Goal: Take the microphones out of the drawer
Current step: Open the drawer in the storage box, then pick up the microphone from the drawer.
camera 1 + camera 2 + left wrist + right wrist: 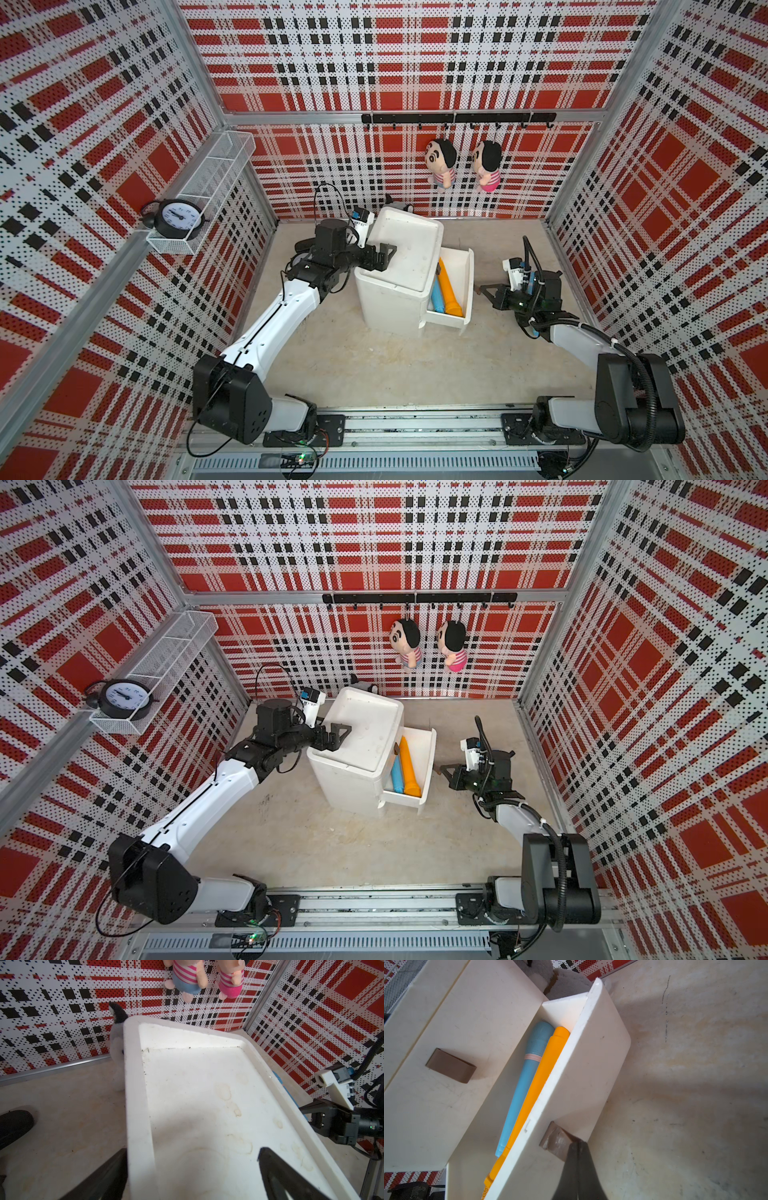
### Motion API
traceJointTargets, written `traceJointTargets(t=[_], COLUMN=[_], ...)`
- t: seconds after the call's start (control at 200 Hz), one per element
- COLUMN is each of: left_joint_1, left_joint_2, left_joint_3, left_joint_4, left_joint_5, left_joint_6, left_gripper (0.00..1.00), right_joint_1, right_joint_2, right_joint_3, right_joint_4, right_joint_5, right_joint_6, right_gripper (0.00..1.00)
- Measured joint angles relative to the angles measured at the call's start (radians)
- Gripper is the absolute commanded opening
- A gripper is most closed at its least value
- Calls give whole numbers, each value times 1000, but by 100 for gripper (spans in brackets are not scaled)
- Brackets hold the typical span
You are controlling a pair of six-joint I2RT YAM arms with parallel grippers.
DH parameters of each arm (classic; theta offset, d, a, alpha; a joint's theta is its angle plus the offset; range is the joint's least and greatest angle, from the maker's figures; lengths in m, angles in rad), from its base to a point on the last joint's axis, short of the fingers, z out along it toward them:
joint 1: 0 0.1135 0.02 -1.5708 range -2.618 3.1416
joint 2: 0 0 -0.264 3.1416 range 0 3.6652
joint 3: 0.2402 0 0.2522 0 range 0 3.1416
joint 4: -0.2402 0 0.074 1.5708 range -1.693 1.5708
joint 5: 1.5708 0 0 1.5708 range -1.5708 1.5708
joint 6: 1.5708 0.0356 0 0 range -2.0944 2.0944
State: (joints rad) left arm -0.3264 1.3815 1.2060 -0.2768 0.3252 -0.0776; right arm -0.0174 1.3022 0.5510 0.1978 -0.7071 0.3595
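A white cabinet stands mid-table with its drawer pulled out to the right. Inside lies a light-blue microphone with a rounded head and a pink ring. Beside it, against the drawer front, lies an orange torch-like stick. My right gripper is shut, its tips pinching the brown handle on the drawer front. My left gripper is open and hovers over the cabinet's top, both fingers above it.
A grey plush toy sits behind the cabinet against the back wall. Two dolls hang from a black hook rail. A wire shelf on the left wall holds a black alarm clock. A second brown handle sits on the cabinet front.
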Motion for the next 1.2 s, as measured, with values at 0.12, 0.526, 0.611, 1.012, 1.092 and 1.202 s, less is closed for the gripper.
traceJointTargets(t=[0.12, 0.526, 0.611, 1.012, 1.092, 1.202], left_joint_1=[0, 0, 0, -1, -1, -1], left_joint_2=[1, 2, 2, 2, 2, 2], left_joint_3=[0, 1, 1, 1, 1, 1], left_joint_4=[0, 0, 1, 0, 0, 0], left_joint_5=[2, 4, 4, 6, 6, 6], left_joint_6=[0, 0, 0, 0, 0, 0], left_gripper=[98, 98, 98, 98, 98, 98], right_joint_1=[-4, -6, -6, -25, -27, -29], right_joint_2=[-47, -98, -98, -172, -214, -281], right_joint_3=[-16, -39, -27, 95, 95, 84], right_joint_4=[-29, -81, -107, -342, -367, -373], right_joint_5=[18, 52, 59, 248, 310, 374], right_joint_6=[-15, -46, -57, -154, -172, -186], right_gripper=[0, 0, 0, 100, 100, 100])
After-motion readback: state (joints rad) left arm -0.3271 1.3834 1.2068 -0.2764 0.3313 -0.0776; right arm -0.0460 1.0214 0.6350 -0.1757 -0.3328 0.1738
